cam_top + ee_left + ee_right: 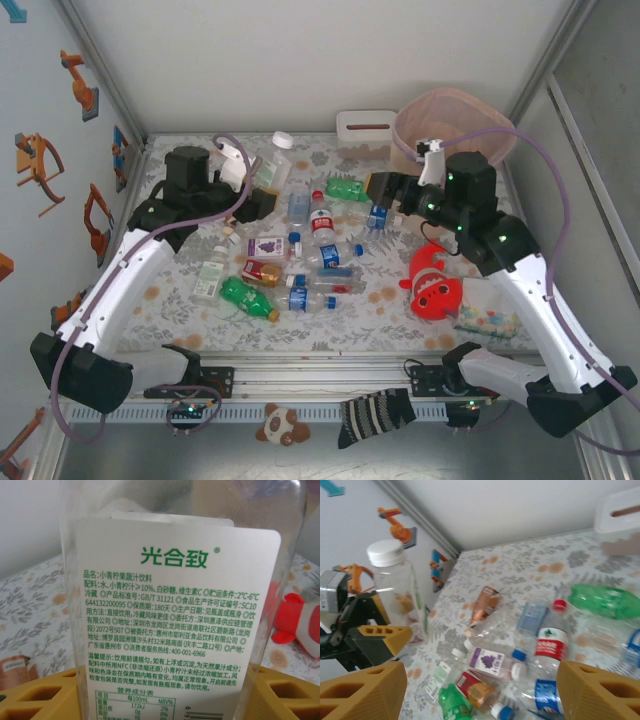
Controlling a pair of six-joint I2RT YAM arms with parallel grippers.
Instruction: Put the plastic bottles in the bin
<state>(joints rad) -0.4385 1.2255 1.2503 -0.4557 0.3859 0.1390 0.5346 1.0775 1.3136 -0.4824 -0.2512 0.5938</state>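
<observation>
The left claw holds a clear bottle with a white cap, standing up in its grip. The right claw is wide with nothing in it. The other bottles lie spread out in front of it, and the bin stands close behind it.

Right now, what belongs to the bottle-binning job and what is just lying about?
Job: pale pink lattice-sided plastic bin; held clear white-capped plastic bottle; green plastic bottle; red-capped clear plastic bottle.
Lying about: red clownfish plush toy; white slotted tissue box; striped sock.
</observation>
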